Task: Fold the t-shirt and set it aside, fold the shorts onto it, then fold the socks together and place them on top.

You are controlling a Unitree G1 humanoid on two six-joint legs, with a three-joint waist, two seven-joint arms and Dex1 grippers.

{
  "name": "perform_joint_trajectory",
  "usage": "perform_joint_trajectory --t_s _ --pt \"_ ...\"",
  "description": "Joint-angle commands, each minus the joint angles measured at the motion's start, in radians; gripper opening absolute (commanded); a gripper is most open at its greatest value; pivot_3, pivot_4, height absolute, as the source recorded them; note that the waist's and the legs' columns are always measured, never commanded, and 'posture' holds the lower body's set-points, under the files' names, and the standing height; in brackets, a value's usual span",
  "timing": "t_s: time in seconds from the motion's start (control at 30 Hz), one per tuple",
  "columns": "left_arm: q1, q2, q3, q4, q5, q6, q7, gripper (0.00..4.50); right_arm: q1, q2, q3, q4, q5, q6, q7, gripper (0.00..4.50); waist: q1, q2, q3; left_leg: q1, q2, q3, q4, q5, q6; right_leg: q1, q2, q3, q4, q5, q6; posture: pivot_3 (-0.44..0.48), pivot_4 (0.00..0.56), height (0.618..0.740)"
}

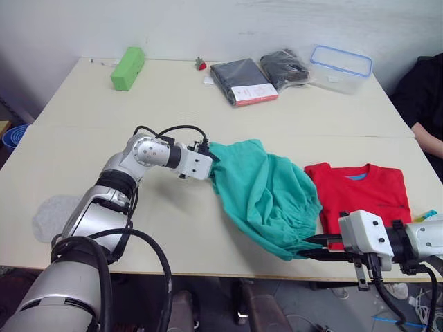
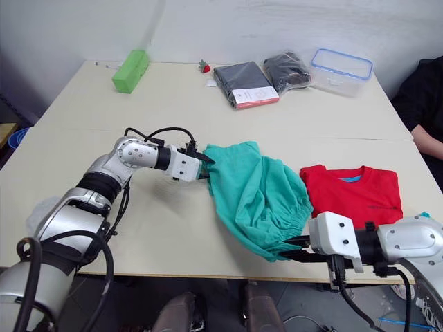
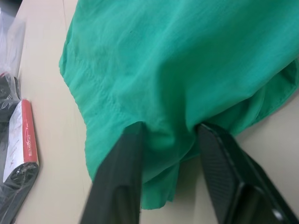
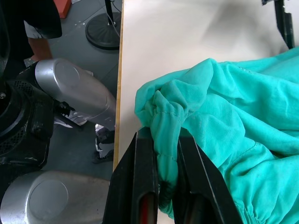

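Note:
The teal-green shorts (image 1: 266,194) lie bunched in the middle of the table, partly lifted at two ends. My left gripper (image 1: 210,163) is closing on their far left corner, and cloth is between its black fingers (image 3: 126,154). My right gripper (image 4: 161,137) is shut on the gathered waistband at the near right end, close to the table's front edge. To the right of the shorts and touching them, the folded red t-shirt (image 1: 360,190) lies flat. A pale grey flat patch, the socks (image 1: 50,214), lies near the front left, partly behind my left arm.
At the back stand a lime-green block (image 1: 128,68), two dark packaged garments (image 1: 242,81), a clear container with a blue rim (image 1: 340,68) and a small red item (image 1: 201,64). A person's arm (image 1: 428,135) is at the far right. A blue bin (image 1: 12,135) sits off the table's left.

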Motion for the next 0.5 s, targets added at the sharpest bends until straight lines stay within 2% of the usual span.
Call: perform_joint_trajectory --t_s 0.03,0.1,0.27,0.4,0.5 --pt "-0.035 -0.009 0.0 0.016 0.012 -0.015 0.029 0.61 -0.005 0.01 -0.008 -0.032 0.011 0.004 -0.007 0.01 0.0 0.0 0.0 0.0 0.0 0.0 0.0 0.0 0.0 0.0 0.0 0.0 0.0 0.0 0.0 0.0 0.15 0.74" --pt "-0.038 -0.014 0.002 0.024 0.012 -0.014 0.029 0.02 -0.007 0.011 -0.01 -0.027 0.008 0.004 -0.009 0.01 0.0 0.0 0.0 0.0 0.0 0.0 0.0 0.0 0.0 0.0 0.0 0.0 0.0 0.0 0.0 0.0 0.15 0.74" --pt "-0.041 -0.017 0.043 0.027 -0.044 0.02 -0.026 0.0 -0.008 0.012 -0.014 -0.022 0.007 0.003 -0.011 0.01 0.0 0.0 0.0 0.0 0.0 0.0 0.0 0.0 0.0 0.0 0.0 0.0 0.0 0.0 0.0 0.0 0.15 0.74" --pt "-0.027 0.003 0.12 -0.027 -0.181 0.103 -0.194 0.0 -0.018 0.012 -0.005 -0.008 -0.001 -0.004 -0.006 0.01 -0.001 0.0 0.0 0.0 0.0 0.0 0.0 0.0 0.0 0.0 0.0 0.0 0.0 0.0 0.0 0.0 0.15 0.74" --pt "0.009 0.055 0.168 -0.14 -0.282 0.194 -0.337 0.0 -0.031 0.013 -0.004 0.003 -0.001 -0.004 0.001 0.01 -0.003 0.0 0.0 0.0 0.0 0.0 0.0 0.0 0.0 0.0 0.0 0.0 0.0 0.0 0.0 0.0 0.15 0.74"
